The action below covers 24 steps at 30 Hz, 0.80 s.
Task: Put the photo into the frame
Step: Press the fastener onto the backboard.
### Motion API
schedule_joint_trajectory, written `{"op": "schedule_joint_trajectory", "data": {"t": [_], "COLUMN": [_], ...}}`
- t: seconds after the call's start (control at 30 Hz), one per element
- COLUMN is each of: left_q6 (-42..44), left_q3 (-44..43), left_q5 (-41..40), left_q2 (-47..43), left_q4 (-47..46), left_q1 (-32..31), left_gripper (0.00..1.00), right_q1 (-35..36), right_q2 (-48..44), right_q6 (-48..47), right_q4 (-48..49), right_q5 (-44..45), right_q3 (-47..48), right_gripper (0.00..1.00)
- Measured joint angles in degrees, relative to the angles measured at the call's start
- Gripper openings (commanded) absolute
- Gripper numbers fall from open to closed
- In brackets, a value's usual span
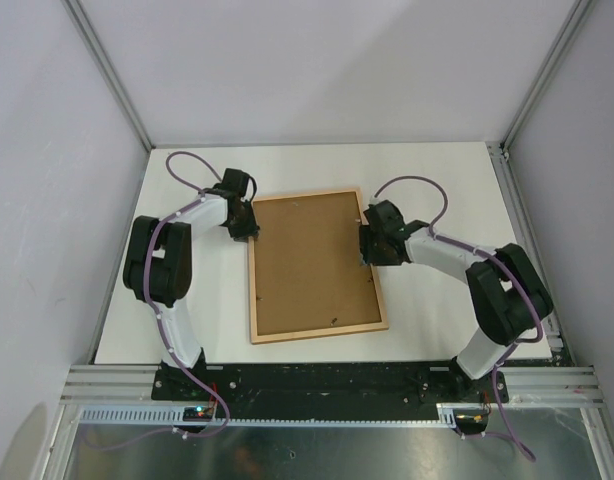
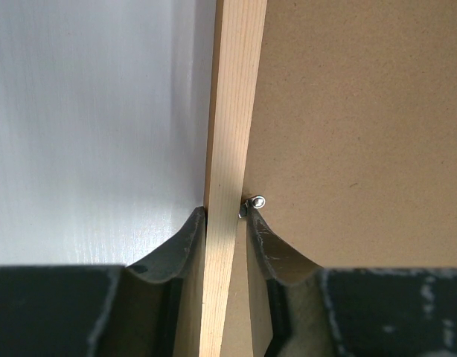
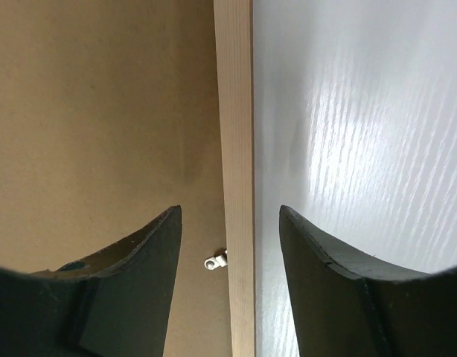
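The frame (image 1: 317, 333) lies flat on the white table with its light wood side up, and a brown backing board (image 1: 312, 262) fills it. The photo is hidden. My left gripper (image 1: 249, 232) is at the frame's left rail near the far corner. In the left wrist view its jaws (image 2: 225, 212) are shut on the light rail (image 2: 232, 111), beside a small metal clip (image 2: 254, 202). My right gripper (image 1: 365, 245) is at the right rail. It stands open (image 3: 230, 212) astride that rail (image 3: 234, 111), with neither finger touching it.
Grey enclosure walls and metal posts border the white table (image 1: 437, 190) at the back and sides. Another small metal clip (image 3: 216, 260) sits on the backing board (image 3: 102, 111) beside the right rail. Both arm bases stand at the near edge.
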<state>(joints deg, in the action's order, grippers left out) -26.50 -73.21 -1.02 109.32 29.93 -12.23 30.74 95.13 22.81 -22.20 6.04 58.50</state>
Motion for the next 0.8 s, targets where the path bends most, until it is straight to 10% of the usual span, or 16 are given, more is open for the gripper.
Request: {"op": "schedule_joint_trajectory", "data": {"t": [0.8], "left_q6": [0.0], "left_q3": [0.0], "left_q5": [0.2], "left_q2": [0.0], "left_q4": [0.0], "left_q1": [0.1], "left_gripper": [0.00], "right_q1": [3.3], "right_q2": [-4.7], "right_q6": [8.5], "right_q4": [0.7], "right_q5": [4.1], "right_q3": [-8.0], "right_gripper": [0.48]}}
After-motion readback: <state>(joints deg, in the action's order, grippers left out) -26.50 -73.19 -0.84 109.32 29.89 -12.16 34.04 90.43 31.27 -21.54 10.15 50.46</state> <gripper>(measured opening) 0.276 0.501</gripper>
